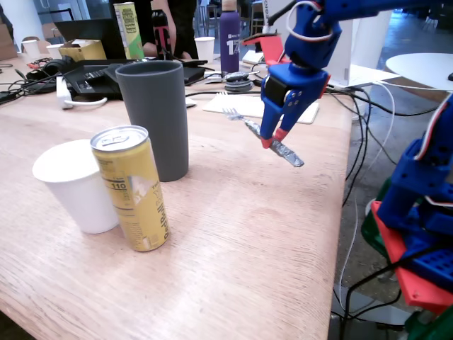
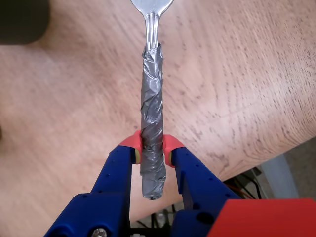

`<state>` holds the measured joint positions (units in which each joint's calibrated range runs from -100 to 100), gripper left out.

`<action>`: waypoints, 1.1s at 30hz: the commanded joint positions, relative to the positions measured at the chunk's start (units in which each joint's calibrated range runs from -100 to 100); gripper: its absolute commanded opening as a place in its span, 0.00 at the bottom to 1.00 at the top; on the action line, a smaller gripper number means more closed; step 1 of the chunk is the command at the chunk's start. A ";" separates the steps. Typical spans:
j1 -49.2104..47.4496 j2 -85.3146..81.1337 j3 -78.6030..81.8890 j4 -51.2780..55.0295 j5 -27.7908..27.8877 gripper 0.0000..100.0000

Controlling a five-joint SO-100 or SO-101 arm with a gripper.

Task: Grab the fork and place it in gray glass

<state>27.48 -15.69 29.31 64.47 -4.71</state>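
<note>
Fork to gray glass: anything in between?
Nothing: the fixed view shows only bare table between the fork, held in the gripper, and the gray glass.

I saw open table [image 1: 269,234] under the gripper [image 1: 272,138] | gray glass [image 1: 154,117], can [image 1: 132,188], cup [image 1: 74,184] crowded the left.

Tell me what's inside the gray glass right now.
Its inside can't be seen; the gray glass shows only its outer wall and rim. The fork isn't in it: the gripper holds it beside.
</note>
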 commanded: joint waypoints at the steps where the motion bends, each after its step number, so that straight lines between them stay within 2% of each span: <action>1: -5.14 -7.81 1.51 -0.60 0.15 0.00; 11: -5.82 -9.01 0.94 -0.93 0.24 0.00; 18: -3.96 -13.04 0.85 -1.83 7.18 0.00; 28: -5.65 -17.15 0.94 -20.38 7.33 0.00; 33: -5.99 -18.53 1.98 -33.52 7.33 0.00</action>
<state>22.12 -31.78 31.83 36.48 2.56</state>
